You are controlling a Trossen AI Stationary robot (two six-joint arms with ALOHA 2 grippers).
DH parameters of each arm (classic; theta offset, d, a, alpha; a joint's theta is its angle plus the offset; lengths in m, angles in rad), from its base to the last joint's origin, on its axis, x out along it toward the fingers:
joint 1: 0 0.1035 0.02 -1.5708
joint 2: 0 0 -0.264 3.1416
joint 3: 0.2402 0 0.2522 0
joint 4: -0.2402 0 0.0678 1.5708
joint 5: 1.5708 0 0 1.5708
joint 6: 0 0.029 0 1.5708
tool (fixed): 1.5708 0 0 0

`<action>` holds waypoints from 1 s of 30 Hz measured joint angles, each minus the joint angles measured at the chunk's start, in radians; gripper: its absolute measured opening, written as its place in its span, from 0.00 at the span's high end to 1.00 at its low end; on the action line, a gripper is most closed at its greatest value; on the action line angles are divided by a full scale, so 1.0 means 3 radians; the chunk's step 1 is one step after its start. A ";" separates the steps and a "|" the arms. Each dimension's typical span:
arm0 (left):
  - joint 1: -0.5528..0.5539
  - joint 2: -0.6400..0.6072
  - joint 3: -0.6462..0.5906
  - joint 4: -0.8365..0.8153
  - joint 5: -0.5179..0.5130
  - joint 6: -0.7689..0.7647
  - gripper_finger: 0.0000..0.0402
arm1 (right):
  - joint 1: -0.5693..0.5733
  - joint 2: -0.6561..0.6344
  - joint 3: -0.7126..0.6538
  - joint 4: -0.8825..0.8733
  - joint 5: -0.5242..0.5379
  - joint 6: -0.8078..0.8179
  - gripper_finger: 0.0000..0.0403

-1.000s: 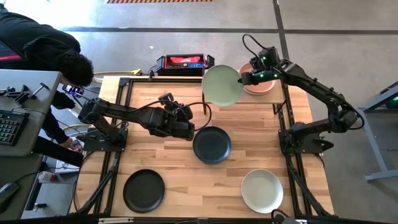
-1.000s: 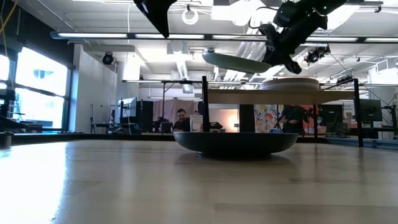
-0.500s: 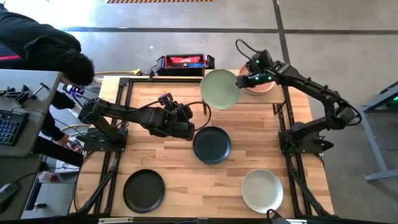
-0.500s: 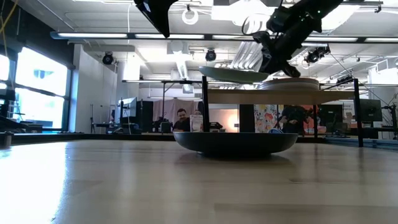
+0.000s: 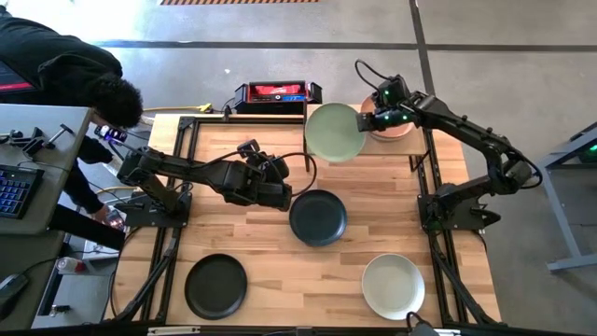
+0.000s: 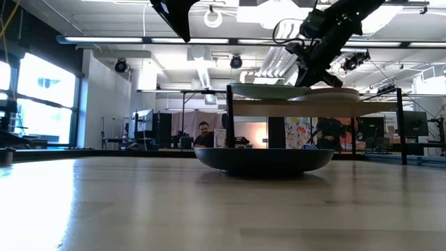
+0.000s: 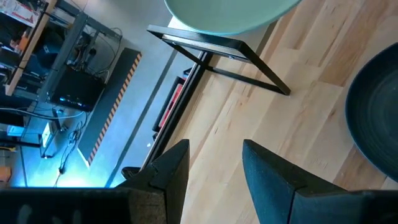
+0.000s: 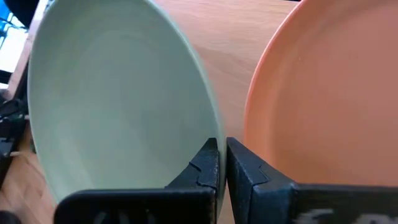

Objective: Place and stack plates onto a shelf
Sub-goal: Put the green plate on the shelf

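High view: the large light-wood tabletop (image 5: 308, 261) is seen with the small light-wood shelf on thin black metal posts (image 5: 366, 151) at its far edge, directly under the right gripper (image 5: 365, 119). A round, shallow, matte pale green plate (image 5: 334, 131) is pinched by its rim between that gripper's closed fingers, the plate reaching out ahead of them over the free half of the shelf. Just beside the gripper, on the shelf's other half, a terracotta pink plate (image 5: 392, 131) is already set down; from the wrist the two rims are seen close together, apart or touching cannot be told. In the low view the green plate appears level and at, or just above, the panel. Release seems to be the step in hand, and it would be done well if the plate is first settled flat, kept clear of the pink rim and of the corner post, the fingers then opened and drawn back along the rim without lifting it. Ahead of the left gripper (image 5: 283, 194), which hovers with fingers parted and nothing held, a round dark teal plate (image 5: 318, 217) lies on the table. Nearer the front edge, well apart from both grippers, a black plate (image 5: 216, 285) and an off-white plate (image 5: 394, 286) wait.
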 joint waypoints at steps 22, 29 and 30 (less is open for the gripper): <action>0.0000 0.0000 0.0000 0.0003 0.0000 -0.0024 0.66 | -0.0100 -0.0063 0.0001 0.0184 0.0139 0.0160 1.00; 0.0001 0.0000 0.0000 0.0003 0.0000 -0.0025 0.66 | -0.0100 -0.0045 0.0001 0.0244 0.0267 0.0155 1.00; 0.0001 0.0000 0.0000 0.0003 0.0000 -0.0025 0.66 | -0.0100 -0.0045 0.0001 0.0252 0.0265 0.0155 1.00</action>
